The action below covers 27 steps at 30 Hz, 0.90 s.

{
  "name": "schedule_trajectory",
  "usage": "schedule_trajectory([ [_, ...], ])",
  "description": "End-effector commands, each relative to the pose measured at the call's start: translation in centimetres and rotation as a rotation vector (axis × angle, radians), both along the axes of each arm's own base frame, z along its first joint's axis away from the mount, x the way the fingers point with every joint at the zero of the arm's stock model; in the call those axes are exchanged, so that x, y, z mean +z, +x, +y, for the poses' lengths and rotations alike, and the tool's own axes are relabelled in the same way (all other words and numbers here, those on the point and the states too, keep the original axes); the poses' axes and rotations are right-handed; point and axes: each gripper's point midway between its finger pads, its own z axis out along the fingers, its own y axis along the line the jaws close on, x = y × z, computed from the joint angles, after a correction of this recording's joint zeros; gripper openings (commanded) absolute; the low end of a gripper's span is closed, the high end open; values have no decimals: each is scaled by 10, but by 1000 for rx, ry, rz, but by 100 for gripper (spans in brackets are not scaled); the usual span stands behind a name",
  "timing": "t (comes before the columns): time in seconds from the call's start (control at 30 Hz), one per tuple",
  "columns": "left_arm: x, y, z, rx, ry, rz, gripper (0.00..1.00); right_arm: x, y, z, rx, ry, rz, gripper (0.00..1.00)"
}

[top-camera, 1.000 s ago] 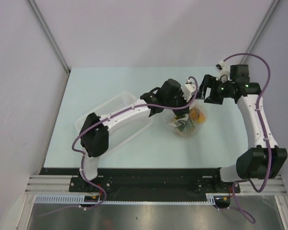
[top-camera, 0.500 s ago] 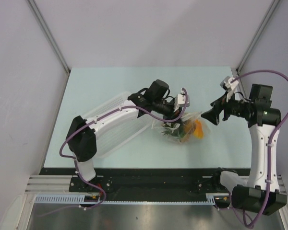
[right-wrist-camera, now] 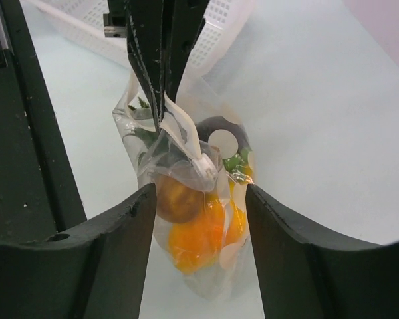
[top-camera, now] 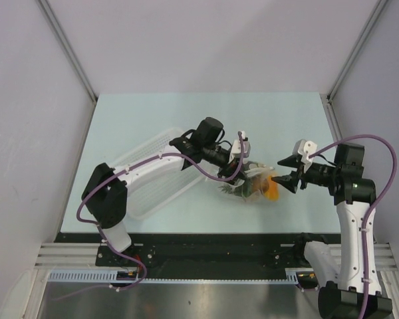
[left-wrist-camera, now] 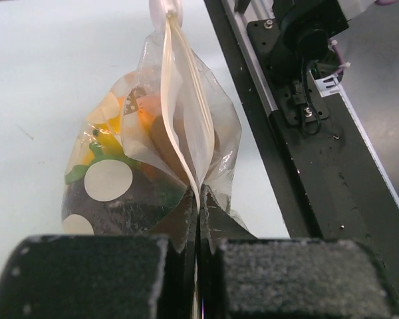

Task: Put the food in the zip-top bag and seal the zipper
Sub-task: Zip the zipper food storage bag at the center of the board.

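One pincer [left-wrist-camera: 198, 244] clamps zipper [left-wrist-camera: 180, 106], still open

White perforated basket [top-camera: 147, 147] on pale blue table [top-camera: 153, 113], black rail [top-camera: 213, 247] along near edge

You find bare pale-blue table [top-camera: 186, 113] beyond the clear dotted plastic bag [top-camera: 256, 187]. A white perforated plastic basket [top-camera: 153, 143] and the left arm [top-camera: 166, 159] block its left side; the open right gripper [top-camera: 285, 174] flanks its right end.

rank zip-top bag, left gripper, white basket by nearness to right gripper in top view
1. zip-top bag, just left of the right gripper and its open jaws
2. left gripper, clamped on the bag's far end
3. white basket, far left
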Motion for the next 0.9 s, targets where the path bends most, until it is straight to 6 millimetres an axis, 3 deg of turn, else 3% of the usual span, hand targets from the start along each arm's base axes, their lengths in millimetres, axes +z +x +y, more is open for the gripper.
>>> schedule_trajectory([
  [0.0,40,-8,1,-85,-143,-56,0,6,4,9,70,-24,-141,59],
  [0.3,46,-5,-1,-77,-164,-44,0,3,7,22,105,-40,-155,39],
  [0.6,51,-4,-1,-73,-178,-27,0,-25,16,18,89,-89,-102,45],
  [0.77,49,-3,-1,-67,-175,-23,0,-24,21,17,68,-82,-92,29],
  [0.8,48,-2,-1,-67,-175,-23,0,-23,22,17,69,-82,-94,19],
  [0.87,47,-2,-1,-62,-172,-20,0,-21,21,17,67,-81,-93,11],
])
